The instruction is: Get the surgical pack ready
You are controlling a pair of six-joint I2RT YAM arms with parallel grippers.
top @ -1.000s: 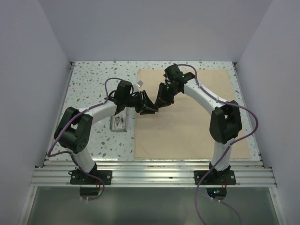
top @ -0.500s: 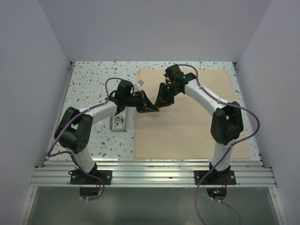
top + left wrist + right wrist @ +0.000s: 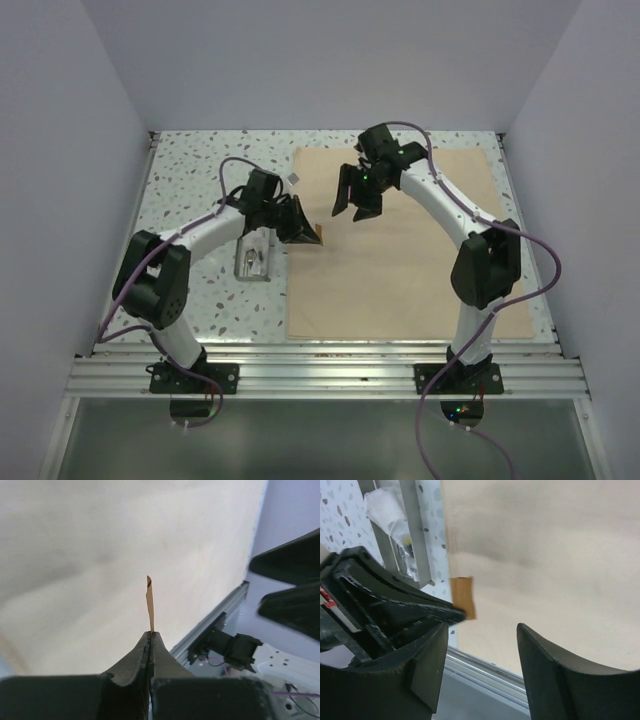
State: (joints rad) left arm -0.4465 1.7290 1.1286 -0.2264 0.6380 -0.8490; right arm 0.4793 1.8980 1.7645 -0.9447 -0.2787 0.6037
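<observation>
The large tan cloth sheet lies flat on the right half of the table. My left gripper is shut on a small brown strip and holds it above the sheet's left edge. The strip also shows in the right wrist view and the top view. My right gripper is open and empty, up and to the right of the strip, apart from it. The grey metal tray sits left of the sheet, under the left arm, with a clear-wrapped packet in it. Scissors, forceps and gauze cannot be made out.
A small pale part of my left gripper shows near the sheet's far left corner. The aluminium rail runs along the near edge. Grey walls close in both sides and the back.
The two grippers were close together over the sheet's left part. The right gripper has drawn away up and to the right with its jaws open. The left gripper has shifted slightly left with the strip.
</observation>
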